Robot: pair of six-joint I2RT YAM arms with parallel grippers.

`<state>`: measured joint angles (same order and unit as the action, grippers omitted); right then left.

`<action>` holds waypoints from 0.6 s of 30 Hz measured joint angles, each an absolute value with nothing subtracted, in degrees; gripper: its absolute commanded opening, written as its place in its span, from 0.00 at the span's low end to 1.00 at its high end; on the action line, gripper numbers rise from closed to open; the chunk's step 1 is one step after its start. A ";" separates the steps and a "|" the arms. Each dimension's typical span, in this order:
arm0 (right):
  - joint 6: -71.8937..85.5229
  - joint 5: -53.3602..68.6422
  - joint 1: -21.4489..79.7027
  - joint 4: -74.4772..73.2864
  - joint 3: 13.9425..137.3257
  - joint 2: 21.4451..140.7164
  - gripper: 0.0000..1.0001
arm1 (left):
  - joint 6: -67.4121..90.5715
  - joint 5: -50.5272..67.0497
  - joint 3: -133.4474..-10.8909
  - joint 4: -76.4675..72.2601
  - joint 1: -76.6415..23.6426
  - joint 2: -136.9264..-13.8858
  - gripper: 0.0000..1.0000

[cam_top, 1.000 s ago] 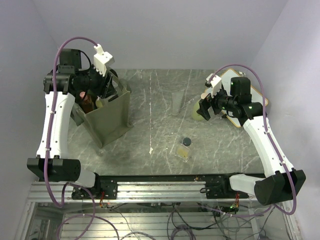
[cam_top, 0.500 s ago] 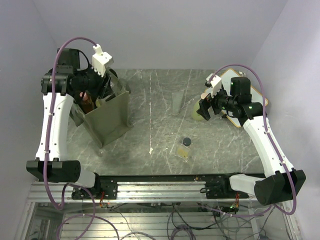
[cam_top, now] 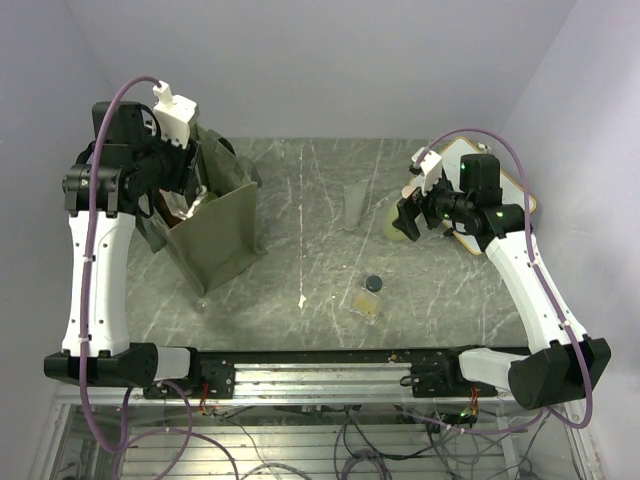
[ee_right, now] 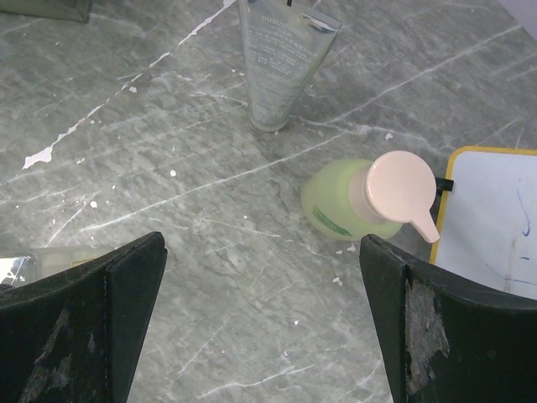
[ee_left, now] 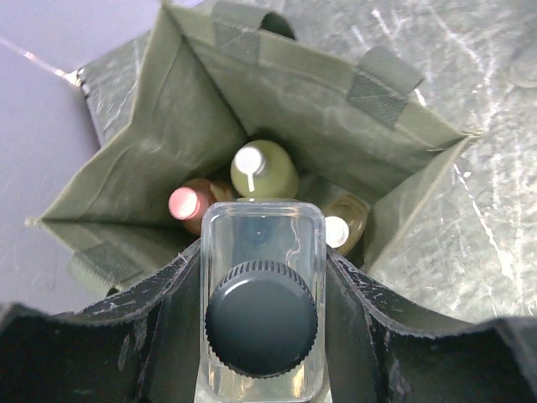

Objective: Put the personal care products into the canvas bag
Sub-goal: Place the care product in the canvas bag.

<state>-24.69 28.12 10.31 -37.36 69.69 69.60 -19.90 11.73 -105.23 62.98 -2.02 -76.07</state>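
My left gripper (ee_left: 262, 281) is shut on a clear square bottle (ee_left: 262, 319) with a dark cap, held above the open mouth of the olive canvas bag (ee_left: 168, 126). Down in the bag stand a yellow-green bottle (ee_left: 264, 170), a pink-capped orange bottle (ee_left: 186, 201) and a white-capped bottle (ee_left: 346, 220). From above, the left gripper (cam_top: 185, 185) hangs over the bag (cam_top: 215, 235). My right gripper (ee_right: 264, 285) is open and empty over the table, beside a yellow-green pump bottle (ee_right: 344, 201) and a translucent tube (ee_right: 277, 67). Another clear dark-capped bottle (cam_top: 370, 296) lies mid-table.
A wood-framed whiteboard (cam_top: 500, 190) lies at the back right, just behind the right gripper (cam_top: 405, 222), and its edge (ee_right: 495, 210) touches the pump bottle's side of the view. The bag stands at the table's left, near the wall.
The left arm has lifted and swung a little left with the clear bottle, still above the bag. The right arm has not moved.
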 measured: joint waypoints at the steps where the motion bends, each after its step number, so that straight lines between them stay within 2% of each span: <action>1: -24.69 28.12 10.33 -37.34 69.69 69.60 1.00 | -18.92 10.37 -104.22 62.19 -2.02 -75.55 0.07; 18: -24.71 28.10 10.74 -37.34 69.69 69.60 1.00 | -4.95 -1.98 -89.19 50.30 -2.02 -72.31 0.07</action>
<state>-24.71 28.10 10.74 -37.34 69.69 69.60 -4.95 -1.98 -89.19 50.30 -2.02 -72.31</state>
